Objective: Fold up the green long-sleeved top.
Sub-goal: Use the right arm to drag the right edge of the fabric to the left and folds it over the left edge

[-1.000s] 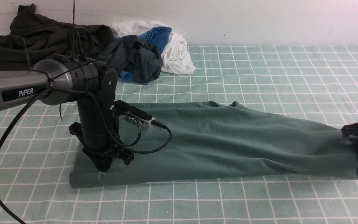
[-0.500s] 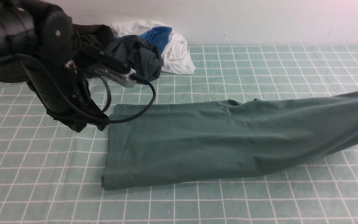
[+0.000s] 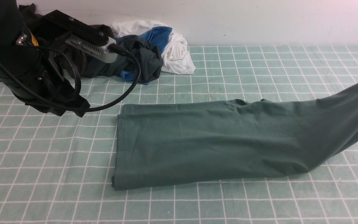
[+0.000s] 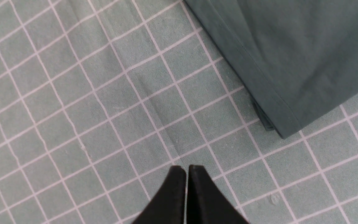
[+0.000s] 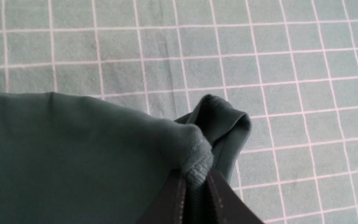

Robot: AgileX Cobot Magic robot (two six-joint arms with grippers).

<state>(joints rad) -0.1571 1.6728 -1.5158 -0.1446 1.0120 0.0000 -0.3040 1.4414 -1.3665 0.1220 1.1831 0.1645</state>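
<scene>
Lifted black left gripper (image 4: 185, 169) off the large sage-green knit long-sleeved top (image 3: 213, 146) since a second before and swung it up-left, jaws pressed together and empty, above the green white-gridded tablecloth (image 3: 42, 161) near the top's folded corner. Found top dragged rightward, left part flat on cloth. Kept black right gripper (image 5: 196, 182) clamped on ribbed edge, right end hoisted.

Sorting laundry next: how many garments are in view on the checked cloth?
5 visible: the green long-sleeved top across the middle; piled far left, a blackish-olive garment, a dark green garment, a blue garment, a white garment. Others may be hidden beneath.
</scene>
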